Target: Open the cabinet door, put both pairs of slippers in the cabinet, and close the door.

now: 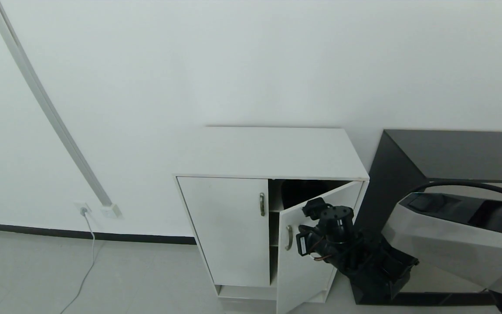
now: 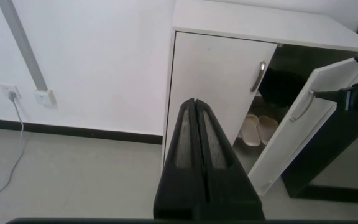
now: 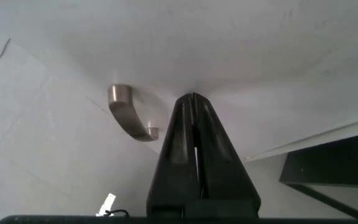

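1. Head: white cabinet (image 1: 268, 152), right door (image 1: 307, 270) ajar; right hand (image 1: 302, 240) against the door's outer face, handle (image 1: 288, 237) just beside it.
2. Left wrist: left hand (image 2: 195, 102) closed, gripping nothing; pale slippers (image 2: 258, 129) on shelf (image 2: 244, 149) inside cabinet, well beyond fingertips.
3. Right wrist: right hand closed, tips touching door; handle close alongside.

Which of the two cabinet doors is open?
The right door, swung outward with the right end effector against it near its handle. The left door sits flush and shut.
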